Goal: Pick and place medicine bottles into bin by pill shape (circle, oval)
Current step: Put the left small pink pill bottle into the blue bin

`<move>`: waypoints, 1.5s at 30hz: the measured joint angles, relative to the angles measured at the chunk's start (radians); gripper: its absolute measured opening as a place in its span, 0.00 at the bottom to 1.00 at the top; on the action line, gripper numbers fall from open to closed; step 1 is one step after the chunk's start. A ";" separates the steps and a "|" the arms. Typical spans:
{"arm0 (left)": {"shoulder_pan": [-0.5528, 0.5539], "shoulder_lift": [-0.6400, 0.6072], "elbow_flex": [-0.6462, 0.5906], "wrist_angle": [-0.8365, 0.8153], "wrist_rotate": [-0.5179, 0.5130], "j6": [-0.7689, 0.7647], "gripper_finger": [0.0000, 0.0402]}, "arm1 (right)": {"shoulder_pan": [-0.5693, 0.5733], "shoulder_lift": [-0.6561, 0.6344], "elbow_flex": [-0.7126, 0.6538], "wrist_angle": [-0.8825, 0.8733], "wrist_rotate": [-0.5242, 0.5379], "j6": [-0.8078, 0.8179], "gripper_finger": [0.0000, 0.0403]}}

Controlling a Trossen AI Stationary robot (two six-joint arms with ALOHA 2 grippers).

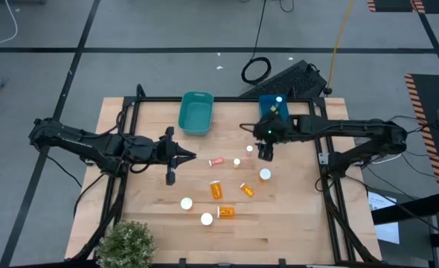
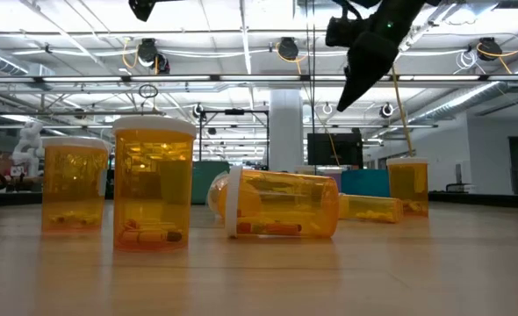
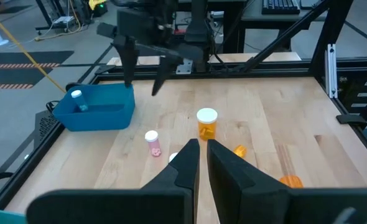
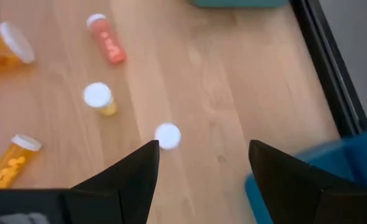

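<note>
Right claw (image 1: 265, 154) partly open and empty at centre right above scattered medicine bottles (image 1: 218, 190), left claw (image 1: 192, 156) closed, empty, centre left, wooden table (image 1: 294, 216)

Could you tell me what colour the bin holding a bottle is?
Blue: the bin is seen best in the left wrist view.

Nine small white-capped pill bottles (image 1: 216, 189), mostly translucent orange, stand or lie around the table's centre; a tenth bottle (image 1: 279, 100) sits in the blue plastic bin (image 1: 266, 104) at one o'clock. Two bins in all, counting the teal plastic bin (image 1: 196, 113) at twelve. One leafy potted plant (image 1: 126, 242) at seven.
</note>
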 joint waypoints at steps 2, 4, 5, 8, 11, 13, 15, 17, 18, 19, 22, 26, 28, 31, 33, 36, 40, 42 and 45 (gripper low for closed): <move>0.000 0.000 0.000 0.000 0.000 0.000 0.09 | 0.012 0.025 0.000 0.015 0.000 -0.016 0.61; 0.000 0.000 0.000 0.000 0.000 0.000 0.09 | 0.019 0.055 0.000 0.036 -0.007 -0.027 0.60; 0.000 0.000 0.000 0.000 0.000 0.000 0.09 | 0.020 0.070 0.001 0.037 -0.019 -0.033 0.60; 0.000 0.000 0.000 -0.001 0.000 0.000 0.09 | 0.020 0.120 0.001 0.036 -0.057 -0.056 0.60; 0.000 0.000 0.000 -0.002 0.000 0.000 0.09 | 0.020 0.165 0.001 0.035 -0.056 -0.080 0.60; 0.000 0.000 0.000 -0.002 0.000 0.000 0.09 | 0.019 0.189 0.002 0.034 -0.056 -0.097 0.60; 0.000 0.000 0.000 -0.002 0.000 0.001 0.09 | 0.017 0.205 0.002 0.038 -0.056 -0.108 0.60; 0.000 0.000 0.000 -0.002 0.000 0.001 0.09 | 0.012 0.212 0.002 0.054 -0.057 -0.110 0.60; 0.000 0.000 0.000 -0.001 0.000 0.001 0.09 | 0.009 0.213 0.002 0.065 -0.056 -0.112 0.60; 0.000 0.000 0.000 -0.002 0.000 0.002 0.09 | 0.004 0.215 0.002 0.070 -0.056 -0.115 0.60; 0.000 0.000 0.000 0.000 0.000 0.004 0.09 | -0.014 0.220 0.002 0.089 -0.085 -0.118 0.61; 0.000 0.000 0.000 -0.001 0.000 0.007 0.09 | -0.032 0.246 0.003 0.096 -0.109 -0.117 0.63; 0.000 0.000 0.000 0.000 0.000 0.007 0.09 | -0.038 0.263 0.003 0.100 -0.117 -0.117 0.63; 0.000 0.000 0.000 0.000 0.000 0.009 0.09 | -0.048 0.292 0.003 0.101 -0.159 -0.118 0.63; 0.000 0.000 0.000 0.000 0.000 0.010 0.09 | -0.047 0.306 0.003 0.103 -0.158 -0.130 0.63; 0.000 0.000 0.000 0.000 0.000 0.010 0.09 | -0.050 0.317 0.003 0.109 -0.157 -0.138 0.62; 0.000 0.000 0.000 -0.001 0.000 0.010 0.09 | -0.063 0.316 0.003 0.108 -0.158 -0.139 0.59; 0.000 0.000 0.000 -0.001 0.000 0.011 0.09 | -0.072 0.314 0.003 0.095 -0.162 -0.132 0.57; 0.000 0.000 0.000 0.000 0.000 0.011 0.09 | -0.083 0.315 0.003 0.076 -0.212 -0.123 0.54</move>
